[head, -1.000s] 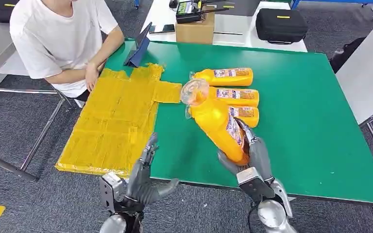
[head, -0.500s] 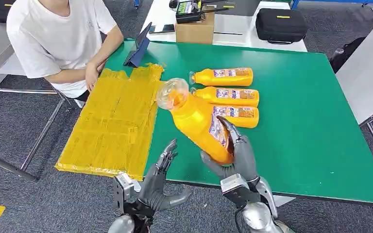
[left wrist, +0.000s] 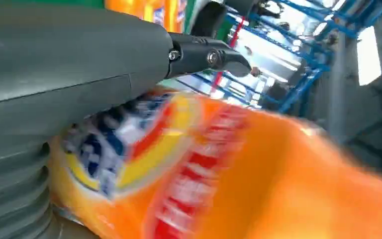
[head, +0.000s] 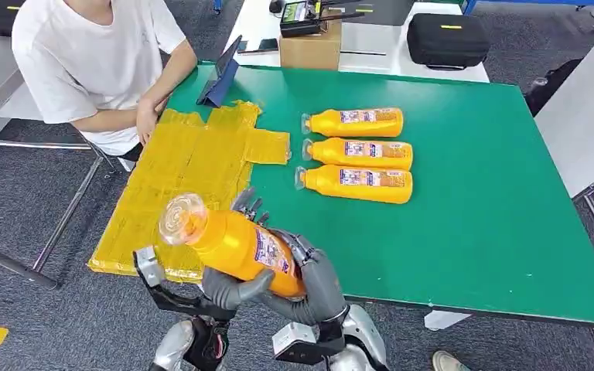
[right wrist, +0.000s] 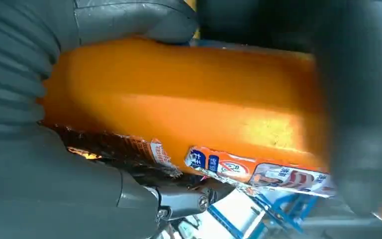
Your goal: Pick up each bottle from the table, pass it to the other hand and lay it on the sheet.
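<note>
The held bottle sits between both hands at the near edge of the table, cap end pointing left over the near part of the sheet. The left hand is under and around its middle; the right hand is just right of it, wrapped on the base end — the two hands nearly touch. Beyond the hands and off to their right, three bottles lie side by side on the table, caps toward the sheet. The sheet spreads ahead and left of the left hand. A person sits at the far left, past the sheet's far end, with a tablet beside them.
</note>
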Available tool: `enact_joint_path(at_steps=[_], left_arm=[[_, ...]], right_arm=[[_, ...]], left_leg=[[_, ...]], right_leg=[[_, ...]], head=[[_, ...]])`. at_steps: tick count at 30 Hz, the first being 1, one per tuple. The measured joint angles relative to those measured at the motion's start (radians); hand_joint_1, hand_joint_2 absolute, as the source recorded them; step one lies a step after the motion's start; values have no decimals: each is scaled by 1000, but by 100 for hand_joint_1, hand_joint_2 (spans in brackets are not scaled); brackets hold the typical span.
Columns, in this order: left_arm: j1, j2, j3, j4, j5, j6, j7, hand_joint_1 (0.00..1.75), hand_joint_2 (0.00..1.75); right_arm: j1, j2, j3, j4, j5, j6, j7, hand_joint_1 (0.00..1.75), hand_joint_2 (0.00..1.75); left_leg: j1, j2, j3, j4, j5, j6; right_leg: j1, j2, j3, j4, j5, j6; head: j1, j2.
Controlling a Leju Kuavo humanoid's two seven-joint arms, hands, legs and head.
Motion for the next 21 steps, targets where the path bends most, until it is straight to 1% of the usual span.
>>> enact_joint_path(at_steps=[2, 3, 4, 5, 6, 15, 16, 21], left_arm=[[1, 0, 10, 0, 3, -5, -3, 0, 175], [1, 0, 11, 0, 3, -7, -3, 16, 175], [1, 0, 11, 0, 1, -8, 0, 42, 175], [0, 0, 11, 0, -2, -8, 5, 175, 175], [0, 0, 12, 2, -1, -10, 12, 175, 175], [-15, 1, 19, 40, 35, -77, 39, 175, 175], [-14, 1, 20, 42, 30, -80, 37, 175, 175], [-14, 1, 21, 43, 13, -82, 34, 175, 175]], right_arm=[[-4, 0, 6, 10, -2, -2, 2, 175, 175], [-5, -2, 8, 12, -2, -2, 5, 175, 175], [-7, -3, 12, 14, 0, -3, 10, 175, 175], [-9, -5, 14, 16, 2, -4, 13, 77, 175], [-9, -6, 14, 17, 2, -5, 14, 0, 175], [7, -12, 19, 21, 23, -25, 44, 0, 175], [12, -13, 19, 17, 24, -28, 45, 0, 0], [32, -15, 12, -12, 38, -39, 61, 0, 0]], left_leg=[[0, 0, 0, 0, 0, 0], [0, 0, 0, 0, 0, 0], [0, 0, 0, 0, 0, 0], [0, 0, 0, 0, 0, 0], [0, 0, 0, 0, 0, 0], [0, 1, 0, 0, 0, 0], [0, 0, 0, 0, 0, 0], [0, 0, -1, 0, 0, 0]], right_leg=[[0, 0, 0, 0, 0, 0], [0, 0, 0, 0, 0, 0], [0, 0, 0, 0, 0, 0], [0, 0, -1, 0, 0, 0], [0, 0, -1, 0, 0, 0], [0, 0, -1, 0, 0, 0], [0, 0, -1, 0, 0, 0], [0, 0, -1, 0, 0, 0]], head=[[0, 0], [0, 0], [0, 0], [0, 0], [0, 0], [0, 0], [0, 0], [0, 0]])
